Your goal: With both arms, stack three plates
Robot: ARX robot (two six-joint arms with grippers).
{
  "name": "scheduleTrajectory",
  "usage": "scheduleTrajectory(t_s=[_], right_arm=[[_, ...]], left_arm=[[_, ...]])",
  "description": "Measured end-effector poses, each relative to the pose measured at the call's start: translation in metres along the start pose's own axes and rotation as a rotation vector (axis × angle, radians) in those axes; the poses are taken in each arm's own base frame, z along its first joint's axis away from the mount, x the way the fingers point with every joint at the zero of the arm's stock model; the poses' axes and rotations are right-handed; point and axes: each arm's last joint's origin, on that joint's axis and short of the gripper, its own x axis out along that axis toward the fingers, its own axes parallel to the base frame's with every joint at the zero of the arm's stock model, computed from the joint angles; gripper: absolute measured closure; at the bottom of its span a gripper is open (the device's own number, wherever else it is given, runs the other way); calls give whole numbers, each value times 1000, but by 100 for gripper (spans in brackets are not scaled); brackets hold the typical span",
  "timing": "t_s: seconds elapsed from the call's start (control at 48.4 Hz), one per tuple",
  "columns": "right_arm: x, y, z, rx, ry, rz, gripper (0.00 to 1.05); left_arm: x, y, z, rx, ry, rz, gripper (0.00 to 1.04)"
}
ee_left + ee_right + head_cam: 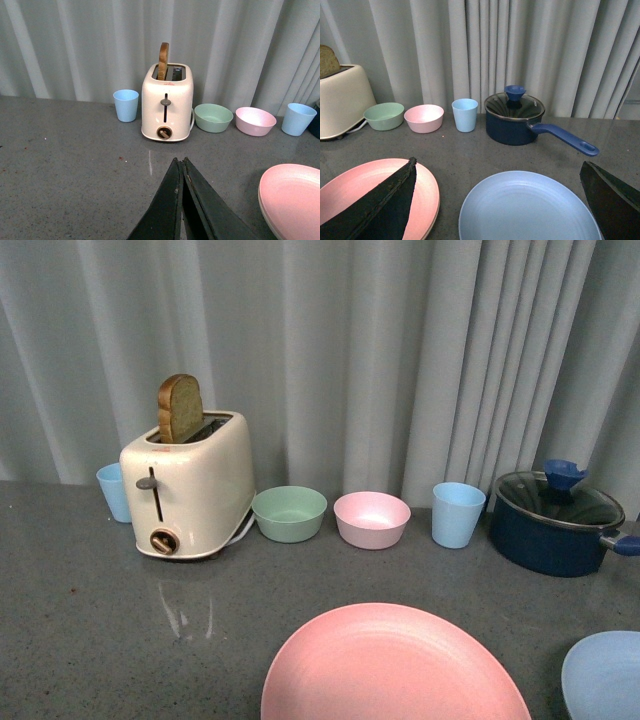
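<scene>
Jaws on the left gripper [180, 161] are pressed tight together with nothing between them. It hangs over the grey table [75, 165], and the pink plate [295, 197] lies near it. Jaws on the right gripper [497, 164] are spread very wide and hold nothing. The blue plate [530, 210] lies flat on the table, and that arm's camera sees it in the wide gap between the two fingers. I cannot tell if a finger touches it.

The pink plate sits just beside the blue plate, on the robot's left of it, and the two do not touch. A paler edge [262, 207] peeks out from under the pink plate. That may be the third plate, already under it, but I cannot be sure. I see no other plate.

So I think the job now is to get the blue plate on top of the pink one. The right gripper looks ready for that. Next it should go down to the rim of the blue plate, close on it, lift the plate, carry it left over the pink plate and set it down flat in the middle. The rim is thin and low, so one finger must slip under it.
</scene>
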Motion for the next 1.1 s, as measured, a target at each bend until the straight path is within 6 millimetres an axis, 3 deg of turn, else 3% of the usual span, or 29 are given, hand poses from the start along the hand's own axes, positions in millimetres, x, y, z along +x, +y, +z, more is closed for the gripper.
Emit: scheduleTrajectory(t_s=[0.351, 0.682, 0.93, 1.012, 1.095], right_arm=[[0, 0, 0, 0, 0, 0, 8], [0, 0, 0, 0, 0, 0, 8], [0, 0, 0, 0, 0, 0, 8], [0, 0, 0, 0, 0, 0, 8], [0, 0, 0, 0, 0, 0, 8]], left_arm=[[-15, 0, -3, 0, 7, -2, 101], [-15, 0, -3, 0, 7, -2, 101], [-15, 0, -3, 0, 7, -2, 53], [-15, 0, -3, 0, 7, -2, 31], [-15, 0, -3, 0, 7, -2, 19]])
